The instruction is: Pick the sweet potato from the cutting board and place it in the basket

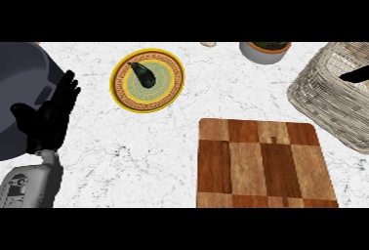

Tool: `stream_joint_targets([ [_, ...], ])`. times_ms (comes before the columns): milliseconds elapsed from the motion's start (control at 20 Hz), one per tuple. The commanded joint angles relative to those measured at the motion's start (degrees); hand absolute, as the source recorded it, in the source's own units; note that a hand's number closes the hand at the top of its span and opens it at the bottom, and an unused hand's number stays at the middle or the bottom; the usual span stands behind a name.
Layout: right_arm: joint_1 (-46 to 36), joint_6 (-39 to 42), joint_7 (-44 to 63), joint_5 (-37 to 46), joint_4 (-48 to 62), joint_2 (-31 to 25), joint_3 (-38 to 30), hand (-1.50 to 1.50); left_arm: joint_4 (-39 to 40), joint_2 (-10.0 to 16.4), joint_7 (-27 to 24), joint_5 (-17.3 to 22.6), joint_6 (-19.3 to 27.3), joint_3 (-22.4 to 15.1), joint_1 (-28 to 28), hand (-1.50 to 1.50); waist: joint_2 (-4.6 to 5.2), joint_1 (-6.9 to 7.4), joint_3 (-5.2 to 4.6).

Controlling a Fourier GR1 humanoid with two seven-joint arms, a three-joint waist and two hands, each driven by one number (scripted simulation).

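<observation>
The left robot hand rests open; cutting board lies near basket.

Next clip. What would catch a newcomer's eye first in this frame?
The bare checkered wooden cutting board at lower centre-right and the yellow plate at upper left, holding a dark vegetable, stand out. The wicker basket fills the right edge, with a black part of what seems the right hand over it; the left hand rests open at the left edge.
</observation>
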Motion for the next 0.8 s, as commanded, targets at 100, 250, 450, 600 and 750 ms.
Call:
stream_joint_targets([
  [100,0.0,-1.2,-2.7,-8.9,-2.5,-4.1,-8.9,-1.5,1.2,-1.2,-2.3,-1.2,1.7,0.0,1.5,0.0,-0.36,-1.25,-0.07],
  [250,0.8,-1.0,-2.3,-11.9,-2.4,-5.2,-11.9,-1.5,-0.7,2.0,-0.6,1.9,-1.9,2.0,1.1,0.0,-0.46,-0.89,-0.08],
  [450,5.8,1.7,-8.0,-18.4,-4.0,-9.1,-17.9,-1.5,-1.8,-0.8,0.3,-1.2,1.7,-0.2,2.8,0.0,-0.85,-2.24,-0.07],
  [600,9.2,7.2,-10.1,-21.3,-4.8,-11.5,-19.7,-1.5,-0.4,-0.1,0.6,-0.4,1.1,0.8,0.9,0.0,-1.1,-3.05,-0.15],
  [750,14.4,8.7,-13.2,-23.0,-5.6,-11.5,-20.4,-1.5,-4.8,-1.3,0.9,-0.9,1.1,-0.8,5.6,0.0,-1.15,-2.37,-0.15],
])
